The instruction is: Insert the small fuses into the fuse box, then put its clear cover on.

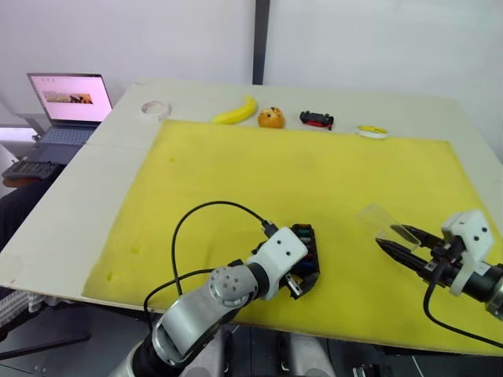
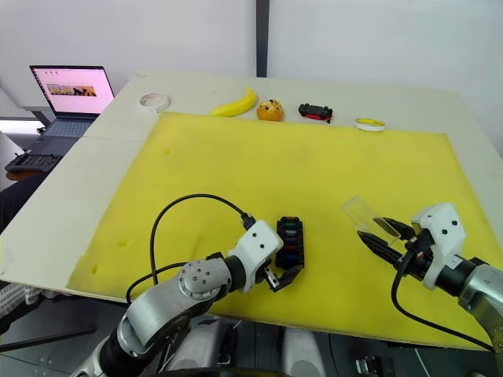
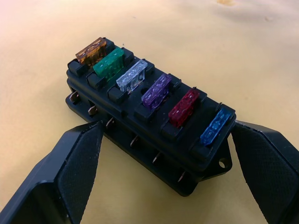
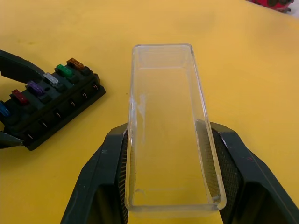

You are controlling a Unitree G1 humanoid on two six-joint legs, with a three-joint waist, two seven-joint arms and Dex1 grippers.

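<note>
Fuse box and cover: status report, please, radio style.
Left gripper open, straddling fuse box. Six fuses seated. Right gripper shut on clear cover, apart from box. Nothing between them.

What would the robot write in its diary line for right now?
fuses: all six seated | fuse box: between open left end effector | clear cover: held by right end effector, not yet on

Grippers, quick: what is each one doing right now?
Left gripper: open, fingers either side of the fuse box.
Right gripper: shut on the clear cover.
</note>
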